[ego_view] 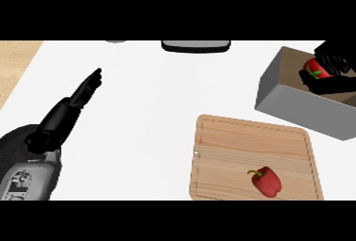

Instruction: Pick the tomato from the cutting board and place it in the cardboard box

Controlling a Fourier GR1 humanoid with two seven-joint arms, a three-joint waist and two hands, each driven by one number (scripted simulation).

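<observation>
One tomato [315,65], stem lower-left, in right hand [338,55]

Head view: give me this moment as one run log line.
right hand: shut on tomato, at cardboard box opening | left hand: open, resting at left | cutting board: holds red pepper

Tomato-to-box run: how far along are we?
Done: the tomato is off the cutting board, where only a red pepper lies. In hand: the right hand curls round the tomato in the open top of the cardboard box. Left: let go and pull out. The left hand rests open at the view's left.
</observation>
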